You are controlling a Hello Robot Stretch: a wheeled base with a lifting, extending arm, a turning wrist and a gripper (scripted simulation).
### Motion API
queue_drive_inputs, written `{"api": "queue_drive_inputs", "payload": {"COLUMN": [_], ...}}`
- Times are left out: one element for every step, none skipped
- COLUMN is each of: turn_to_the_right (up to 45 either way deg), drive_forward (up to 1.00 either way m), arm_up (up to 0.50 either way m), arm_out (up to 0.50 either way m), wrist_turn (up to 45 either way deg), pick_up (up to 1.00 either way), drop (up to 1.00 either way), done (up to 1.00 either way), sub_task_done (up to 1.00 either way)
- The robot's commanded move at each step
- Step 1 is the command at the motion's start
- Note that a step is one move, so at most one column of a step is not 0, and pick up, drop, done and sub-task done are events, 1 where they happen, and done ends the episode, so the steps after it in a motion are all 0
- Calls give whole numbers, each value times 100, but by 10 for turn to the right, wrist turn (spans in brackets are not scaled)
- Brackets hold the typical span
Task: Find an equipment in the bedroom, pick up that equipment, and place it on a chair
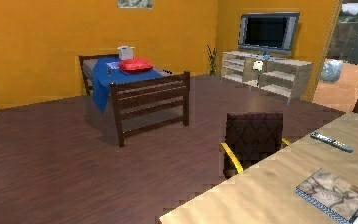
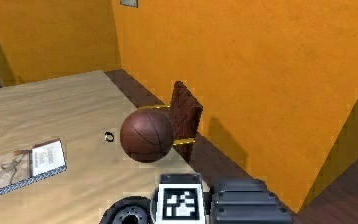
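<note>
At the bottom of the arm side view, the dark fingers (image 2: pixel 127 213) peeked up beside a white square (image 2: pixel 182 204) with black marks. We could not tell if they held anything. Just past them, farther out, the round brown ball (image 2: pixel 147 135) sat on the tabletop (image 2: pixel 57 110). The chair (image 2: pixel 185 108) stood right behind the ball, at the tabletop's edge.

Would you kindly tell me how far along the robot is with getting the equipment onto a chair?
Done: the equipment looks found; a reddish-brown round ball shows by the edge of the light wooden tabletop. In hand: the pincer shows as a dark body at the arm side view's bottom edge, but I cannot tell whether it holds anything. Left: placing the ball on the dark-backed wooden chair right behind it.
</note>
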Motion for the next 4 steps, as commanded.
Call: {"api": "queue_drive_inputs", "payload": {"turn_to_the_right": [0,0,0,0], "drive_forward": [0,0,0,0], "arm_up": [0,0,0,0], "arm_out": [32,0,0,0], "wrist_turn": [0,450,450,450], "pick_up": [0,0,0,0], "drop": [0,0,0,0], "done": [0,0,0,0], "sub_task_done": [0,0,0,0]}}
